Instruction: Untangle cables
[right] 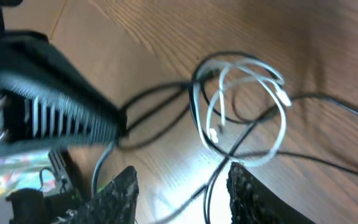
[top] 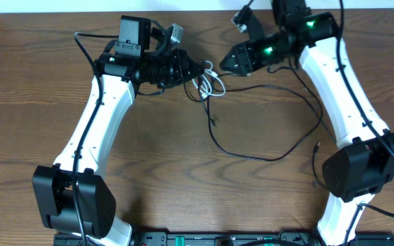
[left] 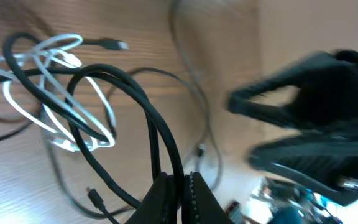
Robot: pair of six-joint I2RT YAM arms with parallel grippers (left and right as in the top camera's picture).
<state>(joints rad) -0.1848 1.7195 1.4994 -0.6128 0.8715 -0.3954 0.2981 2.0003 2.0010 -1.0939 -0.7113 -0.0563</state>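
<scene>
The overhead camera looks straight down on the whole table (top: 183,195). Both wrist cameras look closely, from opposite sides, at the same cables (top: 209,83).

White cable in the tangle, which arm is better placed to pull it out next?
Probably right: the right gripper is open beside the white cable, while the left gripper is shut on a black cable.

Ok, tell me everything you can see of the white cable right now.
The white cable is a thin, glossy, flexible cord, bunched into several loose overlapping loops hanging above the wooden table, toward its far edge. One small plug end shows among the loops. Long black cables thread through and cross it. No jaws grip it.
</scene>
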